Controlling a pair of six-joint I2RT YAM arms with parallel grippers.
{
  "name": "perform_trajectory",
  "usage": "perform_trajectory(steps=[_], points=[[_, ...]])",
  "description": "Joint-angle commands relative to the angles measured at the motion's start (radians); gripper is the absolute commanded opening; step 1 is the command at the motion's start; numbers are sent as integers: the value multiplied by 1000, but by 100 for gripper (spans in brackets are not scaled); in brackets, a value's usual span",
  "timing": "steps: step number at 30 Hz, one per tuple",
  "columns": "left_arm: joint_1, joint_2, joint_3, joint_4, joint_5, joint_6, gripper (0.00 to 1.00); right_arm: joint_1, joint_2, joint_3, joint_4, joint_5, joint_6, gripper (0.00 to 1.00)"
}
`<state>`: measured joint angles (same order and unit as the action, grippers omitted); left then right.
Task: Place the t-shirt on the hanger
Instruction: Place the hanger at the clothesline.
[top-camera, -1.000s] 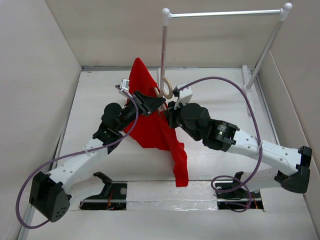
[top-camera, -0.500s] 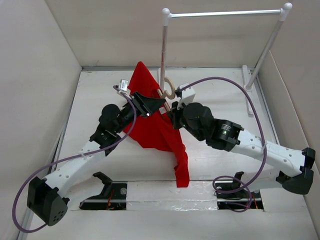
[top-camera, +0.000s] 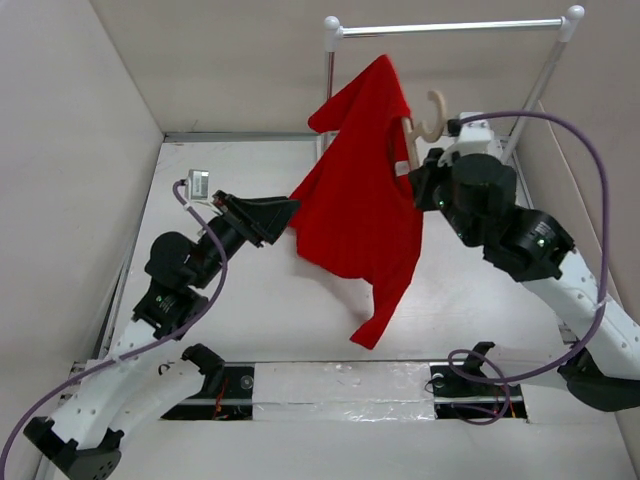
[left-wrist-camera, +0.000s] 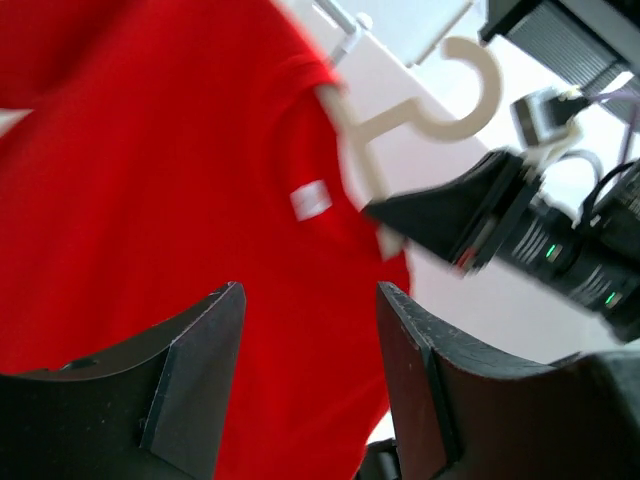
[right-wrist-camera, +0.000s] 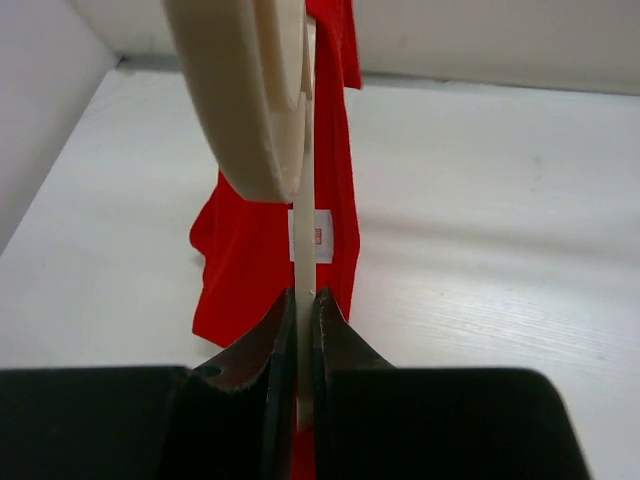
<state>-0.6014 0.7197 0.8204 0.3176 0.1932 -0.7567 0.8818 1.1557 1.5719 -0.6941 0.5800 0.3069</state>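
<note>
Pinching hanger (top-camera: 432, 110) with right gripper (right-wrist-camera: 300, 310), high at 1 o'clock. T-shirt (top-camera: 355, 200) draped on, seemingly threaded through collar. Left gripper (left-wrist-camera: 310, 295) spread, at t-shirt's 9 o'clock, gripping nothing. Probably nearly done; maybe straightening left.

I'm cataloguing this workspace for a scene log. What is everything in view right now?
t-shirt: one, red, hanging from the hanger, mid-table.
hanger: one, beige, hook up, inside the t-shirt's neck.
rack: one, white posts with a silver rod, back right.
table: one, white, underneath.
walls: pale panels, left, back and right.
cables: two, purple, one looping along each arm.
left claw: one, black, open, close beside the t-shirt.
right claw: one, black, shut on the hanger.
</note>
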Motion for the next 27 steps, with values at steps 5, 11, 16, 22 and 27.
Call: perform_trajectory(steps=[5, 11, 16, 22, 27], points=[[-3, -167, 46, -261, -110, 154, 53, -217, 13, 175, -36, 60, -25, 0], [-3, -353, 69, -501, -248, 235, 53, -423, 163, 296, -24, -37, -71, 0], [-3, -488, 80, -589, -330, 276, 54, -575, 292, 431, -10, -134, -86, 0], [-3, -510, 51, -617, -347, 332, 55, -688, 415, 517, 65, -170, -114, 0], [-3, -506, -9, -612, -362, 367, 55, -725, 479, 548, 148, -147, -135, 0]])
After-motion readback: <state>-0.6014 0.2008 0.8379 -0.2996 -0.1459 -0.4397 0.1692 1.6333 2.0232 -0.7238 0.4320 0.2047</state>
